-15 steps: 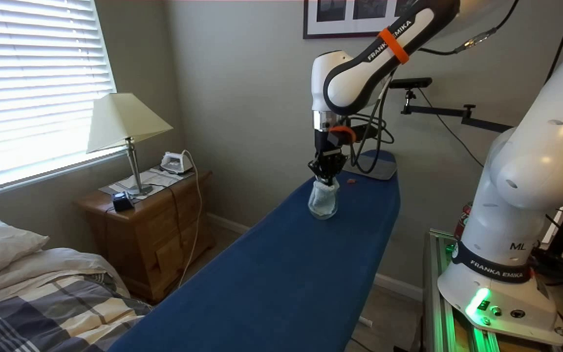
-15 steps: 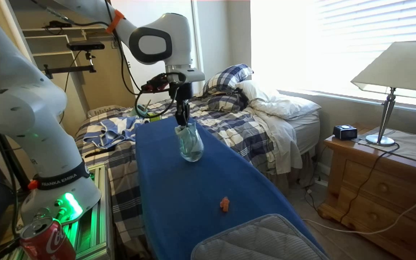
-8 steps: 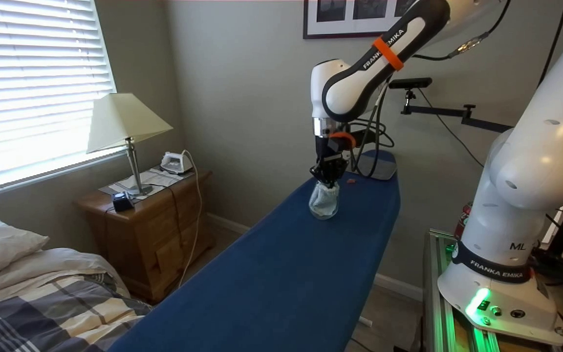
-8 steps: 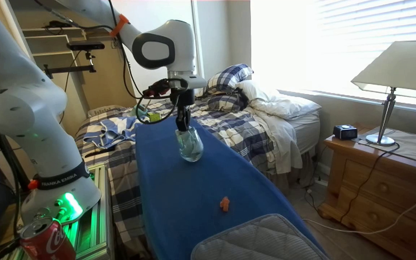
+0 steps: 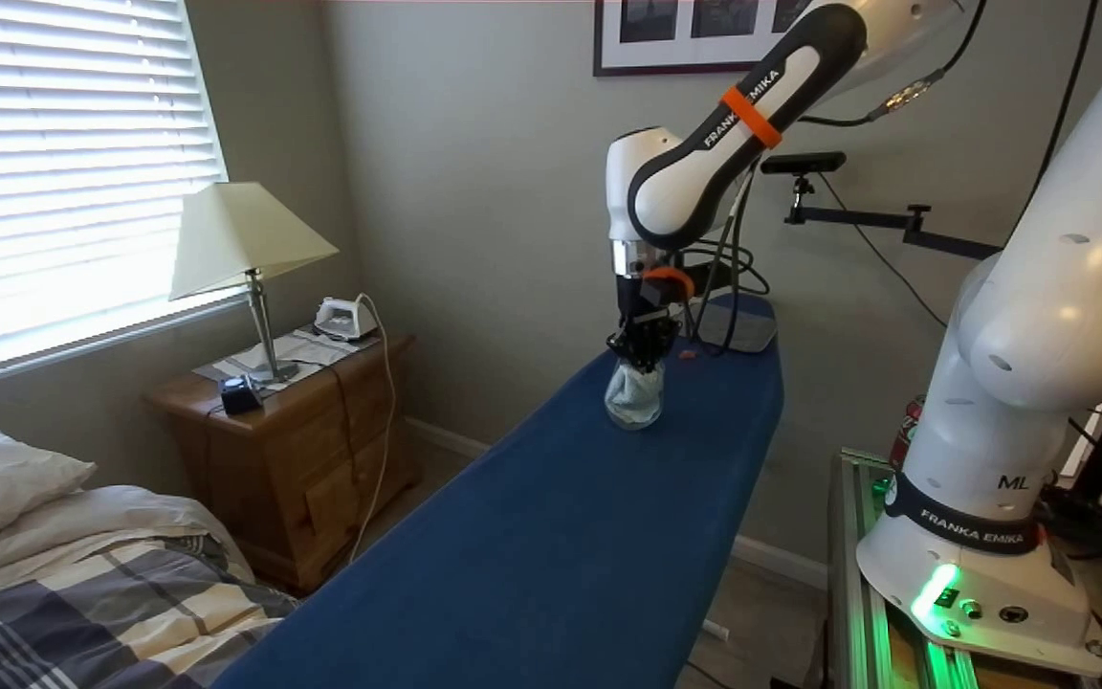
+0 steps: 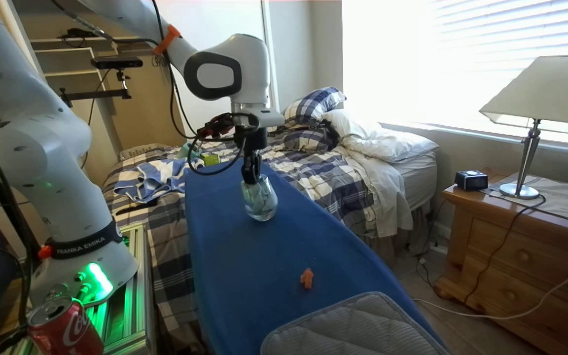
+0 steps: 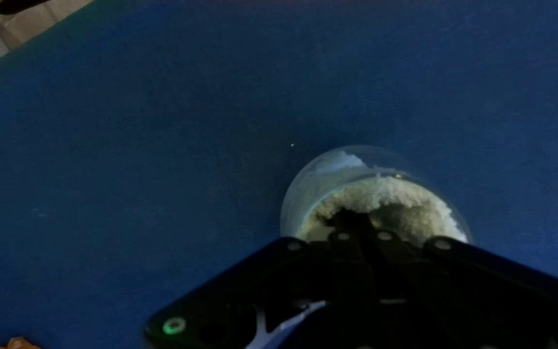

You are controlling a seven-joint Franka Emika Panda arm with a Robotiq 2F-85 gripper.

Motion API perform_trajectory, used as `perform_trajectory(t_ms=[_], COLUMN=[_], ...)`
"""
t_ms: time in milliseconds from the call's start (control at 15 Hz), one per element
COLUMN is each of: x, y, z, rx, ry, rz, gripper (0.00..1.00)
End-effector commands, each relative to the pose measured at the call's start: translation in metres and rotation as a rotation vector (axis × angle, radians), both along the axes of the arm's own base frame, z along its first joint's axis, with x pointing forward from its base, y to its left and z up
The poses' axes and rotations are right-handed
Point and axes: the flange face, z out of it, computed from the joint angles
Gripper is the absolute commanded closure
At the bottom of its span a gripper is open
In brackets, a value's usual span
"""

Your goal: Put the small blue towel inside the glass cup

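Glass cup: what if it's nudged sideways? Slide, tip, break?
The glass cup looks clear and smooth, so probably slippery to grip and fragile. Its body curves in toward the base, so a push near the rim might tip it. The cloth top of the ironing board would likely add drag, favoring tipping over sliding.

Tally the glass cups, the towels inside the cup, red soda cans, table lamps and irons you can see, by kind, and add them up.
Glass cup: 1
Towel inside it: 1
Red soda can: 1
Table lamp: 1
Iron: 1
Total: 5
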Motion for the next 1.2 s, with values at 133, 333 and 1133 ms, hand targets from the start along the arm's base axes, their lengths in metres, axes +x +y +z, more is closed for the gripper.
perform_trajectory(t_ms=[133,333,1133], x=[0.001,0.001,-0.007], y=[0.003,0.006,0.024], z=[0.016,0.028,0.086], rx=[-0.010,-0.012,-0.027], ry=[-0.036,-0.059,-0.154], rz=[0.026,0.033,0.060], gripper=[1.00,1.00,0.91])
